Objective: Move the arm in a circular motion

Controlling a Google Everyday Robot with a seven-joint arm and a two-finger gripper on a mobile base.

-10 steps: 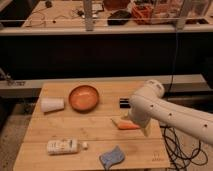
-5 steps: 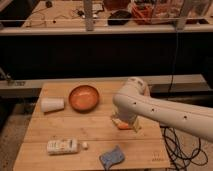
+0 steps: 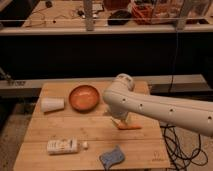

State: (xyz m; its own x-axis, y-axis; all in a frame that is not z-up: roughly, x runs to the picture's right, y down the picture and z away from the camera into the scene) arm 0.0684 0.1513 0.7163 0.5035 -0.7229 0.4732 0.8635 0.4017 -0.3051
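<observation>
While the cream-white arm (image 3: pixel 150 107) stretches in from the right edge of the shot, its thick tubular segment lies low across the right half of the wooden table (image 3: pixel 95 132), small dark holes dotted along its side. Its rounded joint sits up near the table's back edge, just right of the orange bowl (image 3: pixel 83 97). The blunt end of the segment bulges close to the bowl's rim, and whether the two touch I can't tell.

Down below that end, tucked under the arm, hangs the gripper (image 3: pixel 119 120), with only a pale stub of it showing over the middle of the table. Clenched or released? Open, though the arm covers most of it. Just beside it on the wood lies a small carrot-like orange piece (image 3: pixel 131 126), pointing off to the right, and contact between the two is not clear either.

Over on the left, a white paper cup (image 3: pixel 52 104) lies on its side, near the bowl but apart from it. Toward the front left, a white bottle (image 3: pixel 63 146) lies flat, cap end to the right. At the front edge sits a crumpled blue-grey cloth (image 3: pixel 112 156), well apart from the arm.

Off the table's right side, black cables (image 3: pixel 180 145) loop on the floor beneath the arm. Behind it all runs a workbench (image 3: pixel 100 15) loaded with clutter.
</observation>
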